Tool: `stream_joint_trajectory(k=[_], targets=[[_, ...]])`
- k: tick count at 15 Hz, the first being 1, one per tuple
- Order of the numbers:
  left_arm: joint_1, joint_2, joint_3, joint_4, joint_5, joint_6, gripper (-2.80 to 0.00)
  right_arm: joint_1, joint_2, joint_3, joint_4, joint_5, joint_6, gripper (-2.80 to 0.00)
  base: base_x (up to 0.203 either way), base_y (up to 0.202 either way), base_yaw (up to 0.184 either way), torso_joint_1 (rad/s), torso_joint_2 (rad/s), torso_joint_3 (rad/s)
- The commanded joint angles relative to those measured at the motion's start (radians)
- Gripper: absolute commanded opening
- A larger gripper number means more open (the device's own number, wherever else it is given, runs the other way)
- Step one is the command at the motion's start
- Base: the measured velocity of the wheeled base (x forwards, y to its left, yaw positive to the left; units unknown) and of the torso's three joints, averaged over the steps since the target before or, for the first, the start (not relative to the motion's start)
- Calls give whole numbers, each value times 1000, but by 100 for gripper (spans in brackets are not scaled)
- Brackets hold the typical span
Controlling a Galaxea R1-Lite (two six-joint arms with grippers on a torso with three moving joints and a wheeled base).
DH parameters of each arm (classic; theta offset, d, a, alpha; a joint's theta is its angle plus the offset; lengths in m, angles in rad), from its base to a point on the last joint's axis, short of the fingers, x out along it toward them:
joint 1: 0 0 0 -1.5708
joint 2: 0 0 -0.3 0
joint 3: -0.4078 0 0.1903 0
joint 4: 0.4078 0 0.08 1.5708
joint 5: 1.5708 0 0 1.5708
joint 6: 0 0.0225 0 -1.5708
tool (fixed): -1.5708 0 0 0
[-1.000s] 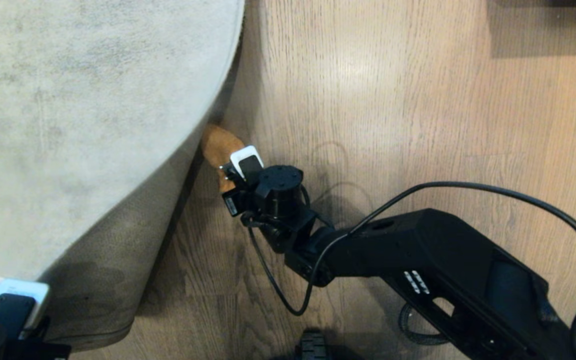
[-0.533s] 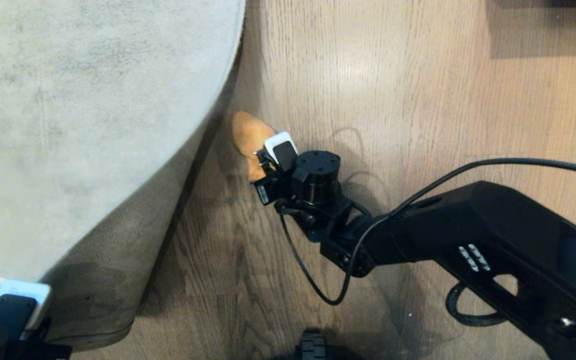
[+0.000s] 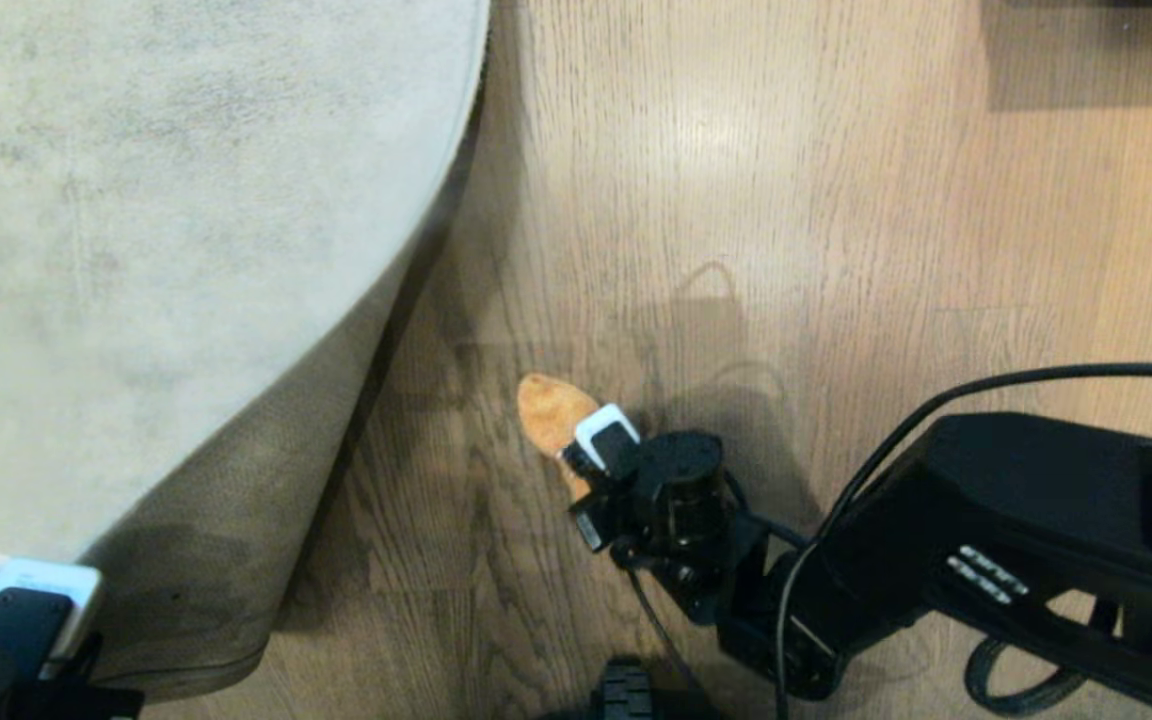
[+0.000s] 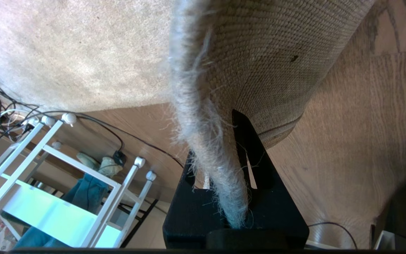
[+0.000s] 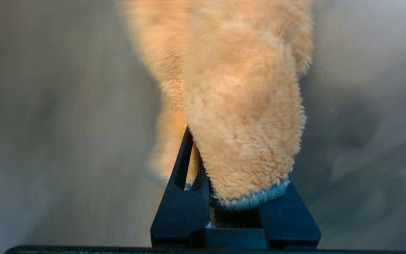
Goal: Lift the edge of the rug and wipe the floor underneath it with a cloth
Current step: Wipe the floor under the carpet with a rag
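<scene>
The pale grey rug (image 3: pixel 166 230) covers the left of the head view. Its rug edge (image 3: pixel 391 290) is raised off the floor (image 3: pixel 836 250), and the brownish woven backing (image 3: pixel 226 520) shows. At the lower left corner my left gripper (image 3: pixel 41 595) is shut on that edge. In the left wrist view the fringed rug edge (image 4: pixel 217 165) runs between my left gripper's (image 4: pixel 226 158) fingers. My right gripper (image 3: pixel 581 465) is shut on the mustard-tan cloth (image 3: pixel 548 412), which is held above bare floor to the right of the rug. The fluffy cloth (image 5: pixel 241 106) fills my right gripper (image 5: pixel 224 173).
A white metal rack (image 4: pixel 48 165) and loose cables (image 4: pixel 118 130) stand beyond the rug in the left wrist view. A dark shadowed shape (image 3: pixel 1096 50) sits at the far right. My right arm's black cable (image 3: pixel 986 385) loops over the floor.
My right gripper has drawn the cloth away from under the lifted rug edge, back towards me and rightward across the floor. The left gripper and the rug have kept still.
</scene>
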Motion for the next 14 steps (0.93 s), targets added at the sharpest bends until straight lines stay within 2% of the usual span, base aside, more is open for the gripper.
stream_joint_trajectory(k=[1,3,7,14], targets=[[0,-5,0,-1,6,1,-280,130,16,24,-30,14,-1,-280,0,0,0,0,0,0],[3,-8,0,1,6,1,-280,197,74,14,-34,14,1,-280,0,0,0,0,0,0],[5,-14,0,2,6,1,-280,257,183,-70,-34,13,6,-280,0,0,0,0,0,0],[5,-14,10,2,4,1,-280,272,365,-320,-6,12,8,-280,0,0,0,0,0,0]])
